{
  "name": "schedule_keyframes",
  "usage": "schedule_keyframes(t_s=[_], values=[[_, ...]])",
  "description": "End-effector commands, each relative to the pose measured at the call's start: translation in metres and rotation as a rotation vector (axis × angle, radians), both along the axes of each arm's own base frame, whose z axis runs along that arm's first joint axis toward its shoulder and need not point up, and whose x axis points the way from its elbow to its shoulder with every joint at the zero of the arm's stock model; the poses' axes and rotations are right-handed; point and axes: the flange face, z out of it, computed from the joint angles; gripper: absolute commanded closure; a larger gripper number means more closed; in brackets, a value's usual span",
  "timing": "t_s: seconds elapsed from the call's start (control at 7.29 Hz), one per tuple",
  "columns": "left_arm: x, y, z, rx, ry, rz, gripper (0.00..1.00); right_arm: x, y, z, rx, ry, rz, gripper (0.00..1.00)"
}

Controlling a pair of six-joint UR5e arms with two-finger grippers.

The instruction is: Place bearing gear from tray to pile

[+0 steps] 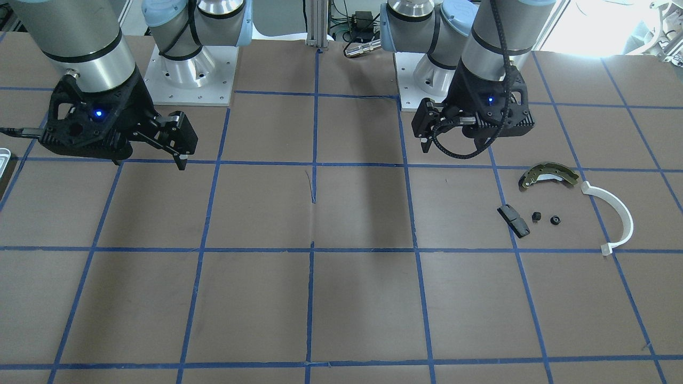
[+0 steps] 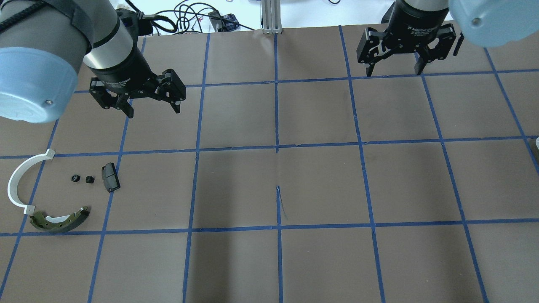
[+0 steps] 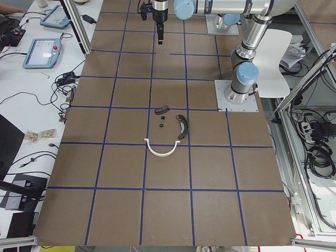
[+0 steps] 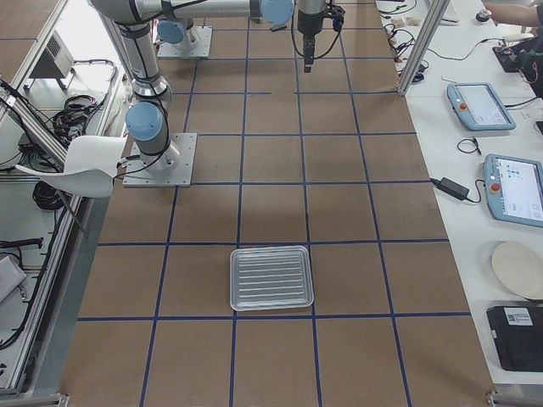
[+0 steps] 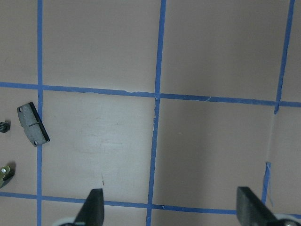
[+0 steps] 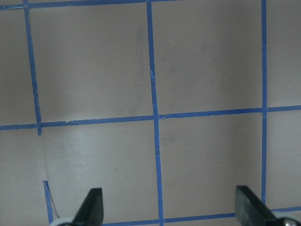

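Overhead exterior shows the left gripper [image 2: 153, 111] and right gripper [image 2: 394, 72] hovering at the far side, jaws spread and empty; two small black gears [image 2: 89, 179] lie within the pile [image 2: 59, 226] at the left, the tray [image 4: 271, 278] looks bare, so delivery seems done

Right gripper [image 2: 394, 72] body: no print to be seen. Nothing legible.
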Motion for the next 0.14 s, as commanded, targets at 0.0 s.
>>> schedule_keyframes(t_s=[0.0], values=[[0.0031,0.0033,0.0059,-0.002,0.003,-0.011,0.00,-0.0002,0.0001,0.0000,0.001,0.002,0.000,0.00]])
